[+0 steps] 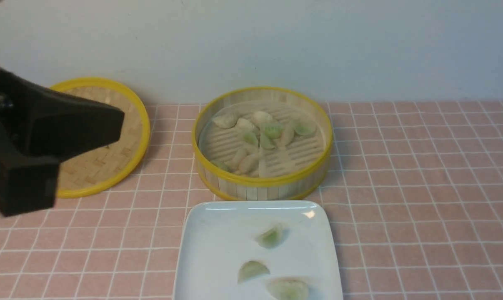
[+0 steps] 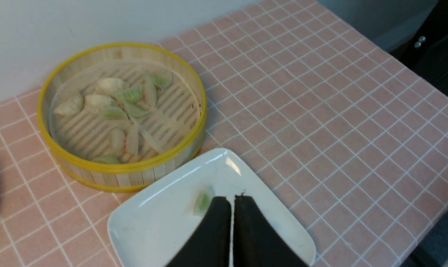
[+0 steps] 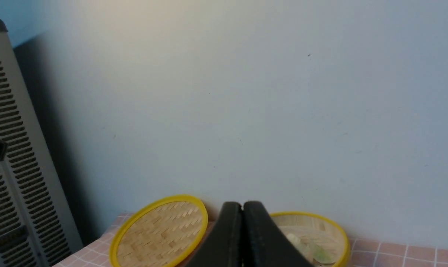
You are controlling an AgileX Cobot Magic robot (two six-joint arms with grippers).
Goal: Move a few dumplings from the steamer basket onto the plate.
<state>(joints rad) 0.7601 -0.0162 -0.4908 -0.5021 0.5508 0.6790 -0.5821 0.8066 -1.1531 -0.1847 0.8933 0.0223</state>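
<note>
The steamer basket (image 1: 259, 181) stands mid-table by the wall with several dumplings (image 1: 272, 130) on its slatted floor. In front of it lies the white plate (image 1: 218, 250), and three greenish dumplings (image 1: 270, 236) (image 1: 252, 270) (image 1: 289, 288) rest on it. My left gripper (image 1: 118, 121) hovers at the left above the lid, shut and empty. In the left wrist view its fingertips (image 2: 232, 199) hang over the plate (image 2: 160, 222), beside one dumpling (image 2: 202, 202), with the basket (image 2: 134, 168) beyond. My right gripper (image 3: 242, 204) is shut, empty, raised and aimed at the wall.
The flat woven yellow-rimmed lid (image 1: 109, 158) lies left of the basket against the wall. The pink tiled table (image 1: 422, 187) stretches to the right and ends at an edge (image 2: 431, 222). A grey slatted appliance (image 3: 12, 167) stands beyond the table's left end.
</note>
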